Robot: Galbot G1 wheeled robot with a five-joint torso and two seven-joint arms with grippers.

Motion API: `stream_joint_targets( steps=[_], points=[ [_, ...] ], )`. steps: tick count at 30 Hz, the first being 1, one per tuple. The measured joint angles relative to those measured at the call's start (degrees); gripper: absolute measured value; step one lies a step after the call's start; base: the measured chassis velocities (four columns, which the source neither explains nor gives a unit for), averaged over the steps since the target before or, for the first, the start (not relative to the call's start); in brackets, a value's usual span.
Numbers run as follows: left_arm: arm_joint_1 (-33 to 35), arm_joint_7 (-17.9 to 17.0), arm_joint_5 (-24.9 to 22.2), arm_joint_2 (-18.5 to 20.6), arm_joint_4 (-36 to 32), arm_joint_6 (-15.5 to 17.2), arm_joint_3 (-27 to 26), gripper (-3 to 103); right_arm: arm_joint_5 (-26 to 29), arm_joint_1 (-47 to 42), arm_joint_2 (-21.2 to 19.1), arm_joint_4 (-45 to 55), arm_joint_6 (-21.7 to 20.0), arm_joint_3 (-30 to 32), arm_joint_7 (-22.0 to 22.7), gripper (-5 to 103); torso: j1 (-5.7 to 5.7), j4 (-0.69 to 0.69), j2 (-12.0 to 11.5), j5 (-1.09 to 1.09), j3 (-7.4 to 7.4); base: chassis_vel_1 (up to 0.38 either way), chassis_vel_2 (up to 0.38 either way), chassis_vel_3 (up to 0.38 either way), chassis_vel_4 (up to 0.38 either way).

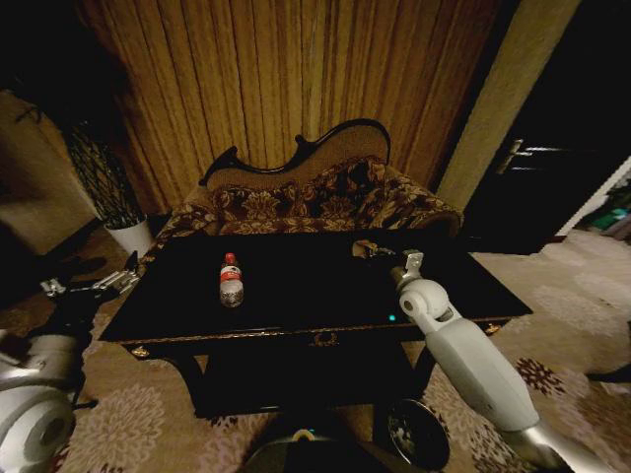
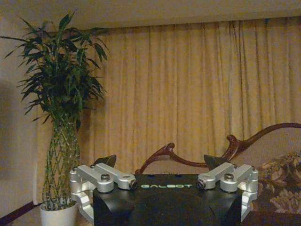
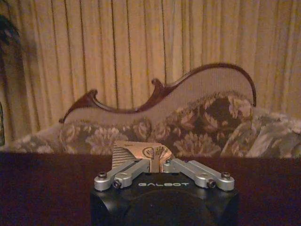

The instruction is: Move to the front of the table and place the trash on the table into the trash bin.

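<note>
Your right tool [image 1: 380, 252] is clamped on a tan card scrap [image 3: 141, 151] over the desk [image 1: 296, 286], light and crushable, so grip its edge gently; your left tool [image 1: 91, 286] hangs apart past the desk's left end.

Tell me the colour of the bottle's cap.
Red, clearest in the head view: the bottle stands upright on the table.

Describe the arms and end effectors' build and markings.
Both arms have glossy white rounded shells. The right arm shows a small green light near its wrist. Each end effector, left and right, has a black housing with "GALBOT" lettering, green on the left, and bare silver metal linkage bars fixed with bolts.
</note>
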Motion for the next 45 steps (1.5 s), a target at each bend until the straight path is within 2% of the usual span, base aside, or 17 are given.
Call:
stream_joint_targets(
  steps=[9, 28, 35, 45],
  points=[
    [-0.4, -0.2, 0.0, -0.2, 0.0, 0.0, 1.3, 100, 1.1, -6.8, -2.0, 7.8, 1.8, 6.2, -0.3, 1, -0.01, -0.01, 0.0, 0.0, 0.0, 0.0, 0.0, 0.0, 0.0],
    [-0.7, -0.2, -0.6, -0.5, 0.0, -0.6, 0.7, 100, 0.8, -18.8, -2.3, 18.0, 0.5, 16.0, 2.6, 1, -0.01, 0.0, 0.0, 0.0, 0.0, 0.0, 0.0, 0.0, 0.0],
    [-1.2, 0.1, -0.5, -0.4, 0.0, -0.7, 1.7, 100, 0.6, -21.2, -1.8, 19.7, 0.0, 18.6, 2.7, 1, -0.01, -0.01, 0.0, 0.0, 0.0, 0.0, 0.0, 0.0, 0.0],
    [-0.9, 0.8, -0.3, -0.3, 0.0, -0.8, 1.7, 100, 0.0, -22.6, -0.8, 21.3, 0.0, 19.0, 3.5, 1, -0.01, 0.0, 0.0, 0.0, 0.0, 0.0, 0.0, 0.0, 0.0]
  ],
)
